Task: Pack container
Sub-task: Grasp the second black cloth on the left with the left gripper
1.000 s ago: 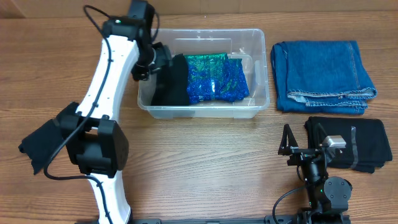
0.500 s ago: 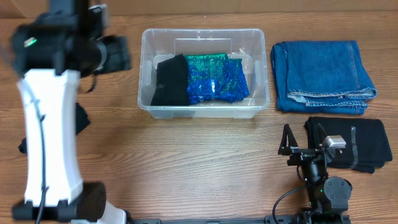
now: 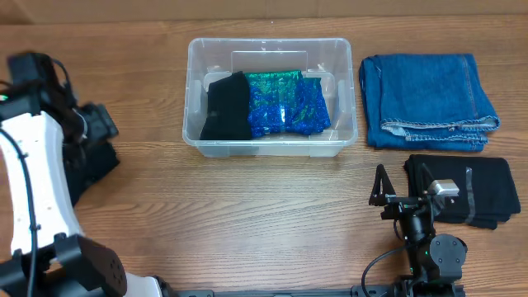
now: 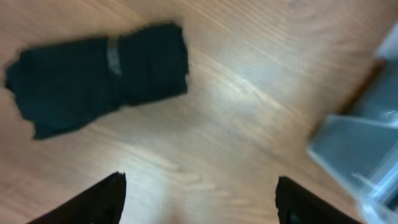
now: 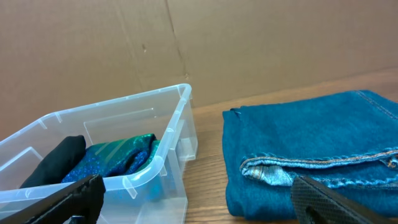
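Wooden tabletop (image 3: 272,223): container (image 3: 271,149) at 12 o'clock, part-packed with black garment (image 3: 227,107) and blue-green bundle (image 3: 289,103). You have jeans (image 3: 429,99) at 2, black fold (image 3: 487,186) at 4 and second black fold (image 3: 92,161) at 9 (beside your left arm) outstanding. Spread and empty: left fingers (image 4: 102,199), right fingers (image 5: 68,199).

No legible text, brand, number or sign is showing anywhere, including on the container (image 3: 272,148).

One container (image 3: 353,91), jeans (image 3: 425,95), sequined cloth (image 3: 289,103); three black garments (image 3: 227,107).
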You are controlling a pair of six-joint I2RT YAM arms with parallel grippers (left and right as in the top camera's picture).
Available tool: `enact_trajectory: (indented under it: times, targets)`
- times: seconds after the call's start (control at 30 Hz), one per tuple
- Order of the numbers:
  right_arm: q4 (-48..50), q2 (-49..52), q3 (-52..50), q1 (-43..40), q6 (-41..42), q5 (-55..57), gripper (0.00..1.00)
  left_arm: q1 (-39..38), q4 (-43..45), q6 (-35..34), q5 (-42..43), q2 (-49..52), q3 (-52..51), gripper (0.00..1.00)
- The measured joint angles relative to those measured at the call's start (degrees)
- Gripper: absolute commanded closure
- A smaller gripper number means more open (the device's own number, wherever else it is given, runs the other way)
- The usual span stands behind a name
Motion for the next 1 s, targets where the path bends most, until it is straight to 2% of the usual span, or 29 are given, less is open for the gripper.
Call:
enact_trajectory:
  times: [0.1, 0.2, 0.33, 0.5, 0.77, 0.87, 0.9, 0.97, 1.0]
  targets:
    - [0.0, 0.0, 0.0, 0.0, 0.0, 0.0, 0.0, 0.0, 11.8, 0.9, -1.4, 0.2, -14.7, 0.15]
    - [0.0, 0.0, 0.0, 0.0, 0.0, 0.0, 0.0, 0.0, 24.1, 8.9, -2.6, 0.4, -24.4, 0.07]
    - [0.0, 0.0, 0.0, 0.0, 0.0, 0.0, 0.0, 0.0, 36.9, 16.7, -3.0, 0.5, -29.4, 0.07]
    - [0.0, 0.0, 0.0, 0.0, 0.0, 0.0, 0.0, 0.0, 39.3, 25.3, -4.3, 1.2, -30.0, 0.08]
    - [0.0, 0.0, 0.0, 0.0, 0.0, 0.0, 0.0, 0.0, 39.3, 27.0, -10.9, 10.8, -30.1, 0.17]
    - [0.0, 0.0, 0.0, 0.0, 0.0, 0.0, 0.0, 0.0, 39.7, 26.4, -13.9, 11.3, -30.1, 0.24]
    - [0.0, 0.0, 0.0, 0.0, 0.0, 0.0, 0.0, 0.0, 40.4, 25.8, -15.8, 11.5, -30.1, 0.31]
    - [0.0, 0.0, 0.0, 0.0, 0.0, 0.0, 0.0, 0.1, 41.3, 25.0, -17.5, 11.8, -30.1, 0.51]
    - [0.0, 0.0, 0.0, 0.0, 0.0, 0.0, 0.0, 0.2, 42.0, 24.2, -18.5, 12.2, -30.1, 0.7]
